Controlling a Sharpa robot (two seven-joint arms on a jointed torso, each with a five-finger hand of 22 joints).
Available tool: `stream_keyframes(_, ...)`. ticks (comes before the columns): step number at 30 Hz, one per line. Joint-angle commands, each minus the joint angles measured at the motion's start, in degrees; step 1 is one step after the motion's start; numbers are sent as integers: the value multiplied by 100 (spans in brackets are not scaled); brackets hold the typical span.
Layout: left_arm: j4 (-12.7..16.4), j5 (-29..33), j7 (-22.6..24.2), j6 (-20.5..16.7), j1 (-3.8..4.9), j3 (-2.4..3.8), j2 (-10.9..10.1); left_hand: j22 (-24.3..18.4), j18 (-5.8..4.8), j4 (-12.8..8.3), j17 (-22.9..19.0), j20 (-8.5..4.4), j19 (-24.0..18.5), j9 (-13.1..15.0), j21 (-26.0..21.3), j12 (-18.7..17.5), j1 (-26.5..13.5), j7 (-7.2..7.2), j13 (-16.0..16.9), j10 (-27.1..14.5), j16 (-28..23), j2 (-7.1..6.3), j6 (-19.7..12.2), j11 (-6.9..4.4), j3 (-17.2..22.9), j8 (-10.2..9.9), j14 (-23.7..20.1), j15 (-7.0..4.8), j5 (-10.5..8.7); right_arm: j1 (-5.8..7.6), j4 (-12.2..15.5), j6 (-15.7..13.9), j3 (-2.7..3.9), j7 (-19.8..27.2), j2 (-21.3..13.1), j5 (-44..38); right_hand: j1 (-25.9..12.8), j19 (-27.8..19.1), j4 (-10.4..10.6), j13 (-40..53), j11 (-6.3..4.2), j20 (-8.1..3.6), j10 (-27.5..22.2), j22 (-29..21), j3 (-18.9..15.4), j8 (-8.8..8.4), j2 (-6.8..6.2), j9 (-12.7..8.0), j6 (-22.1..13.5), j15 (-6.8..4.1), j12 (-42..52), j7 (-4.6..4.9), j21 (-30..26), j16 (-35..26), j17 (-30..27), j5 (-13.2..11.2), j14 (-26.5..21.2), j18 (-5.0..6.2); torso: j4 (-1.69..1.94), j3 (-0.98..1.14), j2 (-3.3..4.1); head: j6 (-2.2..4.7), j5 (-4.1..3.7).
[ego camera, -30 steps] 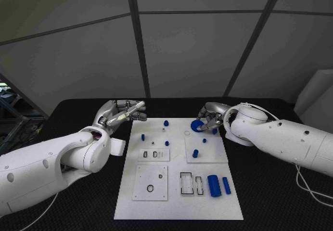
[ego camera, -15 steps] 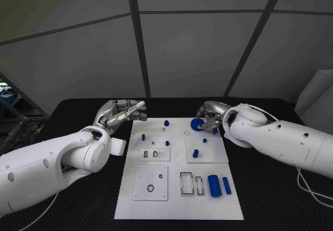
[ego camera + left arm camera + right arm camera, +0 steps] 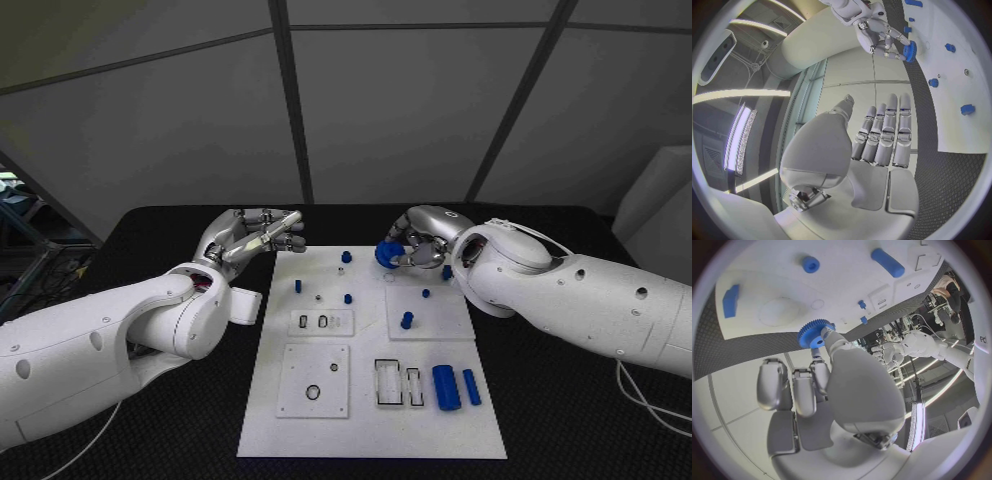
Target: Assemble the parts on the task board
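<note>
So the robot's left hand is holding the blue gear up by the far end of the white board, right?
Not quite: it's the right hand that holds the blue gear near the task board's far end, as the head view shows. The left hand holds nothing.

Robot test lab

A black table point(image 3: 577, 400) stands inside grey panelled walls point(image 3: 389, 100) with dark seams; long strip lights point(image 3: 739, 95) run overhead, and another robot arm point(image 3: 932, 347) stands among equipment in the room behind.
</note>
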Motion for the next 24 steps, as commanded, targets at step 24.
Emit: stream_keyframes(24,-17,-9,5,71,8,5,72,6,55,6,11,21,13,-7,29,-39,-21,37,-5,-24,-19,57,-12,7,-36,-39,-32,-2,-31,-16,-675,-138,-267,-58,1284,-403,-145,32,99,-9,16,-19,22,9,213,-104,-56,2,475,-37,-27,-161,25,18,766,34,434,-54,20,-3,15,-47,27)
